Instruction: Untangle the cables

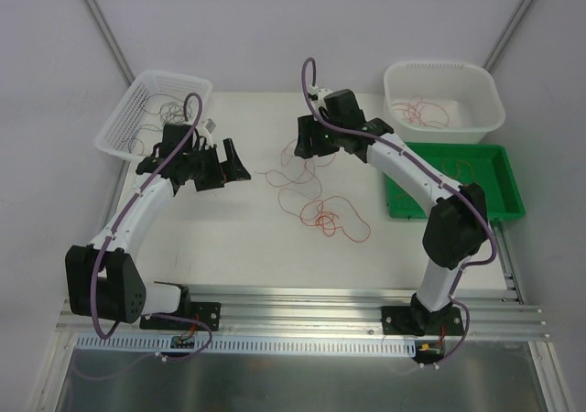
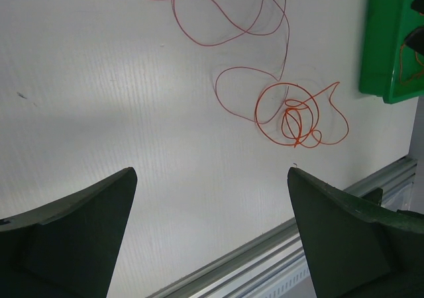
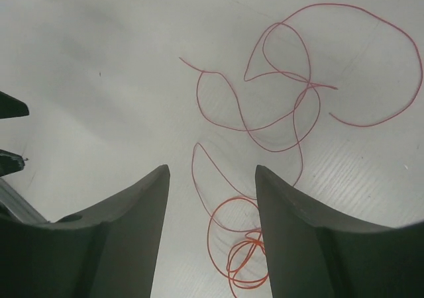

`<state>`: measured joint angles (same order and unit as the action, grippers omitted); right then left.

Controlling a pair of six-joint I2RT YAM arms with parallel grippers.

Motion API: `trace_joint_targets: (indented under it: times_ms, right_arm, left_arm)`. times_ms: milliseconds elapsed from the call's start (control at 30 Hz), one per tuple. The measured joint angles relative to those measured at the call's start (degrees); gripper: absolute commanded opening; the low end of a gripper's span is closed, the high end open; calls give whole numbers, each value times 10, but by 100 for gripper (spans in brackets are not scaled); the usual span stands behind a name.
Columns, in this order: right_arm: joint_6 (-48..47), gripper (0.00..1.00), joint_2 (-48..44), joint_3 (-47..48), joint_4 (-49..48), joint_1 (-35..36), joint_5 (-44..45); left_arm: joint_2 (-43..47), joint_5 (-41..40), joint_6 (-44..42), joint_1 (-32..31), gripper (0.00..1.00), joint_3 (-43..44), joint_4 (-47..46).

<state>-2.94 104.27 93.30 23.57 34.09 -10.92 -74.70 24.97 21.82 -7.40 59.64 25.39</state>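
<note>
The right fingers (image 3: pixel 132 225) are standing partly apart, holding nothing, high above the thin red cables (image 3: pixel 278 112). The left fingers (image 2: pixel 86 225) are gaping wide and empty, farther from the green tray (image 1: pixel 499 169). The cables are lying loose on the surface (image 1: pixel 229 238) beside that tray. If the right fingers come down and close here, they may be catching two loops at once and pulling the knot tighter.

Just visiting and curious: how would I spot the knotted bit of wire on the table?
Find the white table, left of the green tray. Red wires trail down its middle to a small orange coil at the near end. Its rings overlap tightly; the other loops lie wide and loose.
</note>
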Motion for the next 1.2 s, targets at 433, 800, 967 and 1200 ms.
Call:
trace_joint_targets:
  times_ms: [433, 800, 967, 1200]
  right_arm:
    - [-24, 57, 49, -55, 12, 84, 17]
    - [-110, 24, 151, -48, 11, 57, 34]
    - [-130, 1, 149, -27, 22, 57, 32]
    - [-170, 1, 65, 136, 157, 57, 59]
  left_arm:
    - [-10, 5, 0, 0, 99, 0, 0]
    - [-10, 5, 0, 0, 99, 0, 0]
    - [-10, 5, 0, 0, 99, 0, 0]
    - [-10, 7, 0, 0, 99, 0, 0]
